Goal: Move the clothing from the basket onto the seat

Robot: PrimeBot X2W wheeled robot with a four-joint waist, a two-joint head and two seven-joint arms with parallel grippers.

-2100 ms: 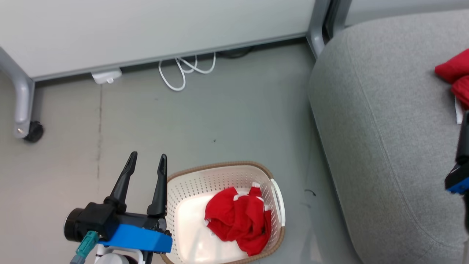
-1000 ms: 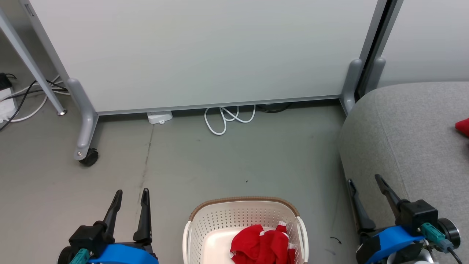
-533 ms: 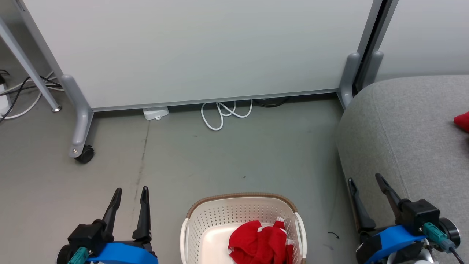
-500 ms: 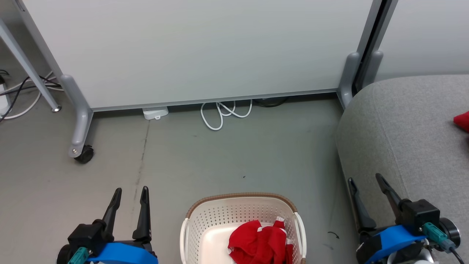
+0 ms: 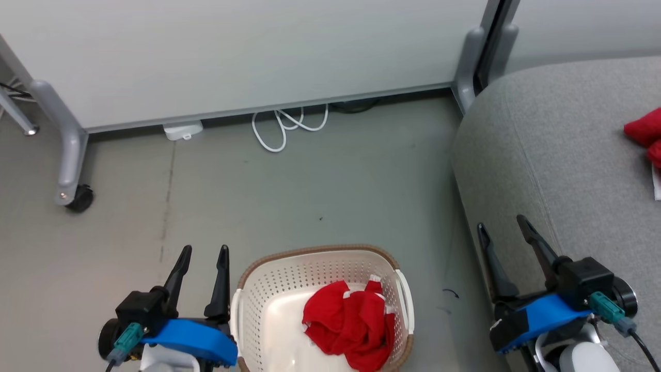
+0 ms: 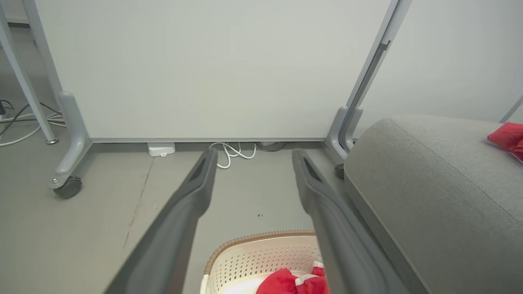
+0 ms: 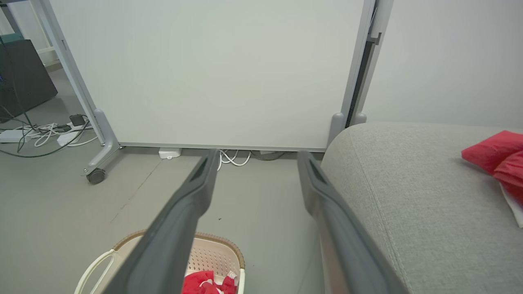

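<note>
The cream basket (image 5: 268, 281) with a brown rim stands on the floor low in the head view. Crumpled red clothing (image 5: 348, 323) with white trim lies in its right half. More red clothing (image 5: 645, 135) rests on the grey seat (image 5: 557, 150) at the right edge. My left gripper (image 5: 202, 250) is open just left of the basket, empty. Over the seat's left edge my right gripper (image 5: 501, 225) is open and empty. The wrist views look past the open fingers (image 6: 192, 200) (image 7: 196, 183) to the basket (image 6: 261, 255) (image 7: 212, 255) and the seat (image 6: 429, 183) (image 7: 408, 183).
A white partition panel (image 5: 232, 51) on grey castor legs (image 5: 69, 170) stands behind the basket. A coiled white cable (image 5: 284, 124) and a small white box (image 5: 182, 130) lie at its foot. Open grey floor (image 5: 310, 186) stretches between panel and basket. Cables (image 7: 41, 134) lie far left.
The head camera has tilted down and shifted, so the basket and seat sit higher and fuller in the picture. Both grippers stay open and empty but have moved.
</note>
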